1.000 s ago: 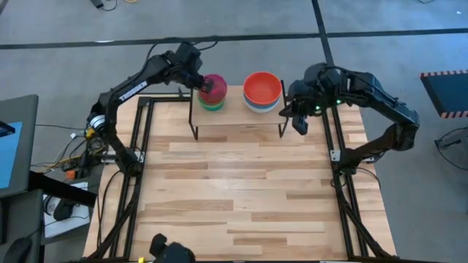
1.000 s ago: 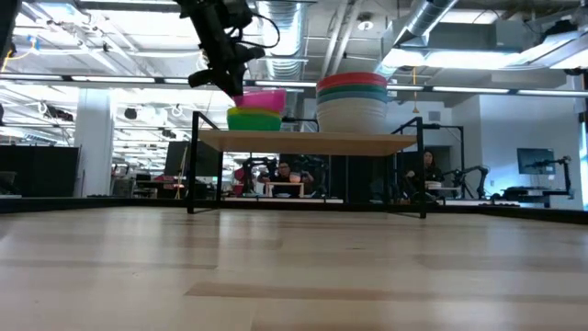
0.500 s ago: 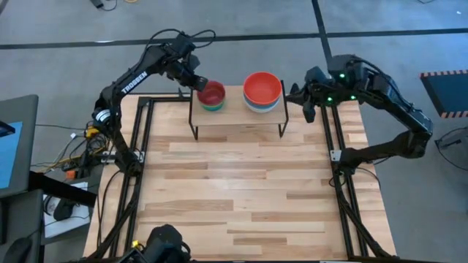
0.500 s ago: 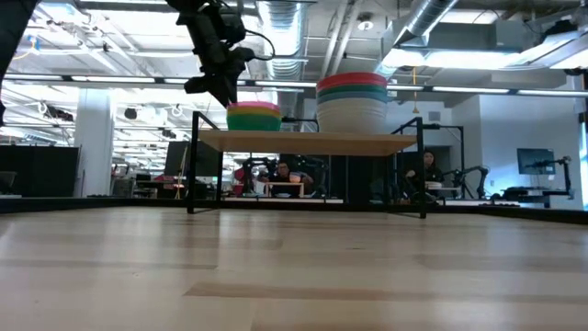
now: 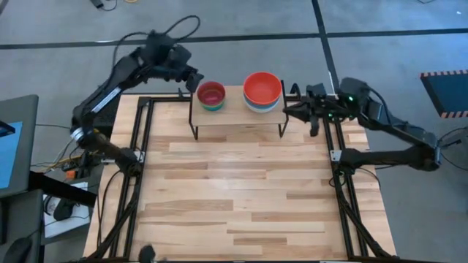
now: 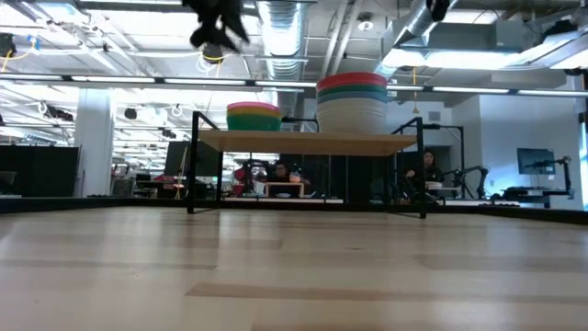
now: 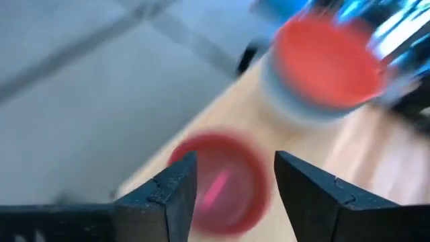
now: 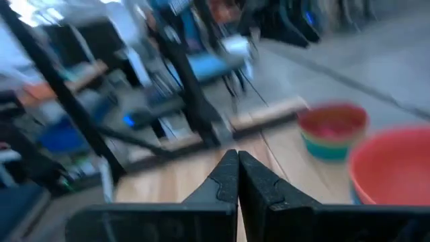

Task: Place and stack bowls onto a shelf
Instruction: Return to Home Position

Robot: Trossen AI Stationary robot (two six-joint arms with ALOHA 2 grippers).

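left tool point(image 7: 235, 165) released, empty, raised near small round red plastic bowl point(image 5: 211, 93) | right tool point(image 8: 236, 160) clenched, empty, beside light-wood shelf point(image 5: 235, 112)

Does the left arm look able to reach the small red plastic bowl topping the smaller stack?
Probably yes: the open left gripper hangs up beside the small red plastic bowl, nothing between.
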